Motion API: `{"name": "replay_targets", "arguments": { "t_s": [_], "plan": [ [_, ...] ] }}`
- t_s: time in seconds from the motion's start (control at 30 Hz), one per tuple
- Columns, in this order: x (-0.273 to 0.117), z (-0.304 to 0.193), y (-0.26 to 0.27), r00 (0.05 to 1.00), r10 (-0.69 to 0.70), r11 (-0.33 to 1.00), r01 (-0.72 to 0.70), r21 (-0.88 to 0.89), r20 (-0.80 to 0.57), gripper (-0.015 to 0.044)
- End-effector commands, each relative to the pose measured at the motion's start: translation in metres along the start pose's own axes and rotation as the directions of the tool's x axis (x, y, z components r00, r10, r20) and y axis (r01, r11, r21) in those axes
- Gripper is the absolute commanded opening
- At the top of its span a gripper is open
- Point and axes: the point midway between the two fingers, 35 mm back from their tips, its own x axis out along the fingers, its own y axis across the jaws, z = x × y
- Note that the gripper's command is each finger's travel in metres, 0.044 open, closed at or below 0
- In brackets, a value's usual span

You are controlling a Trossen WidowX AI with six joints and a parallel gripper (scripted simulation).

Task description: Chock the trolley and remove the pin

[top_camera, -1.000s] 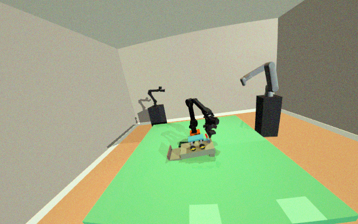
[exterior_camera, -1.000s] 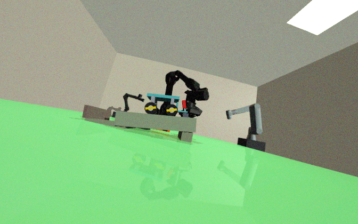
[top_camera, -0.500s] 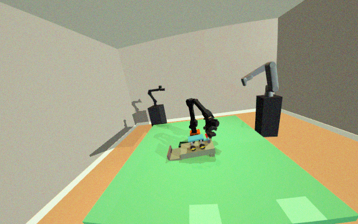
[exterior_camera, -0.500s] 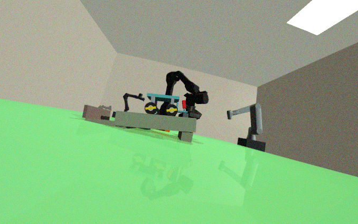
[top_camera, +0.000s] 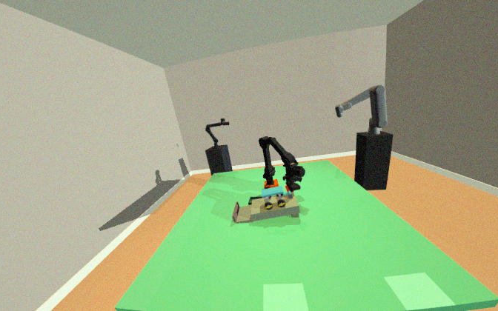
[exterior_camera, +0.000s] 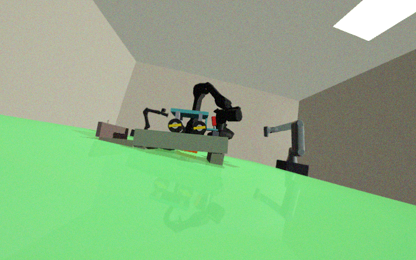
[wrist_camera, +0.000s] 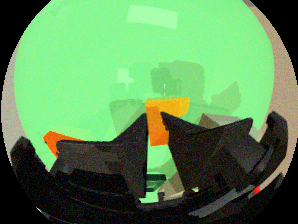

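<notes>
Two-wheel side of teal-decked trolley (top_camera: pixel 272 192) (exterior_camera: pixel 189 112) atop matte block-shaped ramp (top_camera: pixel 278 212) (exterior_camera: pixel 180 140), red-headed stop pin (top_camera: pixel 287 189) (exterior_camera: pixel 213 121) at ramp's uphill end, angular gripper (top_camera: pixel 294 186) (exterior_camera: pixel 225 132) (wrist_camera: pixel 153 116) near it, fingertips narrowly apart, clamping on orange handle (wrist_camera: pixel 159 127) indeterminable.

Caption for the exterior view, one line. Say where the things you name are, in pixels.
Teal-topped trolley (top_camera: pixel 272 191) (exterior_camera: pixel 189 112) with yellow-marked black wheels on a sloping ramp (top_camera: pixel 274 212) (exterior_camera: pixel 180 140), black arm (top_camera: pixel 266 154) (exterior_camera: pixel 217 96) behind.

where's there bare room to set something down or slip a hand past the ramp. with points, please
Room shows on the table (top_camera: pixel 220 266) (exterior_camera: pixel 73 200) in front of the ramp (top_camera: pixel 274 212) (exterior_camera: pixel 180 140), and between the ramp and the table's right edge in the top view. It's crowded behind the ramp's raised end, where the pincer (top_camera: pixel 294 186) (exterior_camera: pixel 225 131) (wrist_camera: pixel 153 116), trolley (top_camera: pixel 272 192) (exterior_camera: pixel 188 112) and pin (top_camera: pixel 287 189) (exterior_camera: pixel 213 121) bunch up.
</notes>
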Motion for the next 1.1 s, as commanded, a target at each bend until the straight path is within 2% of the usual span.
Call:
{"name": "replay_targets", "arguments": {
  "t_s": [0.0,1.07],
  "plan": [
    [-0.001,0.0,0.0,1.0,-0.002,1.0,0.002,0.0,0.001,0.0],
    [-0.107,0.0,0.001,1.0,0.001,1.0,-0.001,-0.004,-0.004,0.0]
  ]
}}
